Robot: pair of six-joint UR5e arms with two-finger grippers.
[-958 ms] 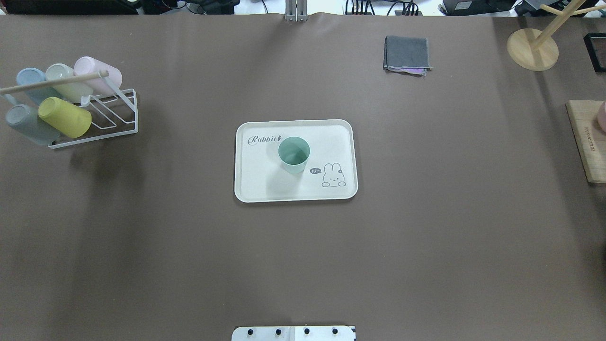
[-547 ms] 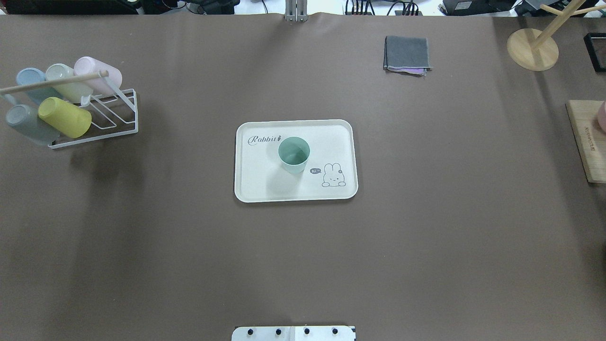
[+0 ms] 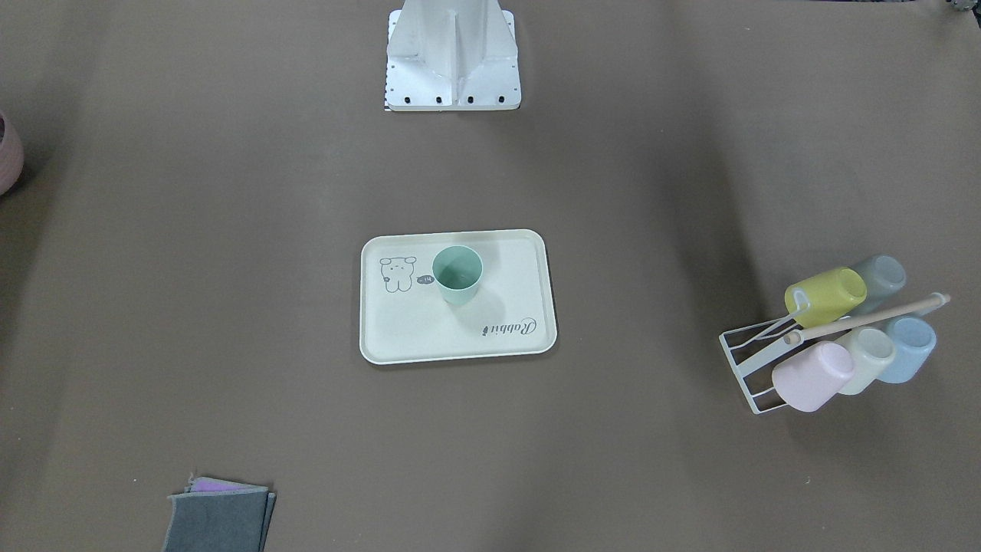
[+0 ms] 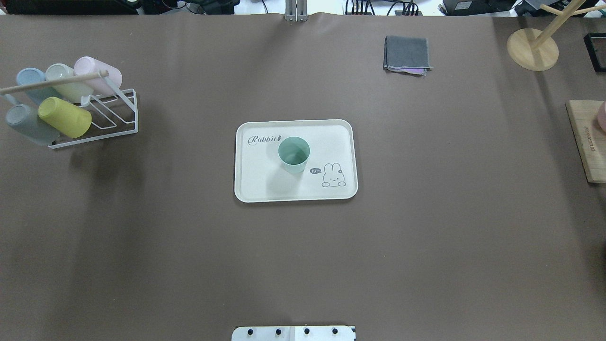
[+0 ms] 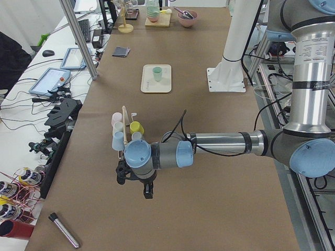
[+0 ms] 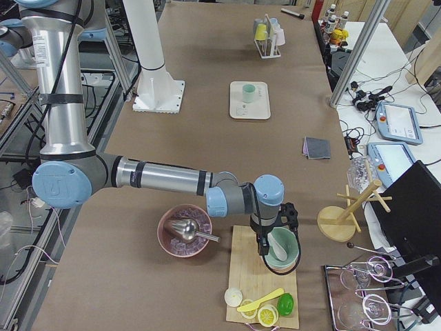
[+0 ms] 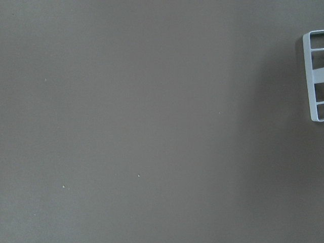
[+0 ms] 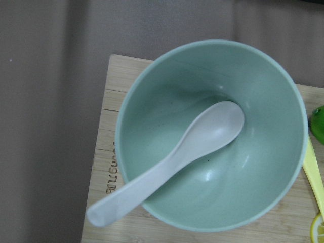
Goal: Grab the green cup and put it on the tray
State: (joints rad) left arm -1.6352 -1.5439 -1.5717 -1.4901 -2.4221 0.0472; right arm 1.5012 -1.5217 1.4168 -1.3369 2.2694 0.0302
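White wire rack (image 4: 120, 96) holding five cups (image 4: 65, 117). Folded grey cloth (image 4: 407, 53) apart. Green bowl (image 8: 253, 177) containing white spoon (image 8: 202, 136), on wooden board (image 8: 101, 167).

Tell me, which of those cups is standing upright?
The green cup, alone on the tray, mouth up. The five other cups lie tilted on the wire rack.

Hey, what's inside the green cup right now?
Nothing shows inside the green cup: from overhead, its inner wall and bottom look bare. It stands upright on the tray, and the patch of tray beneath it is covered.
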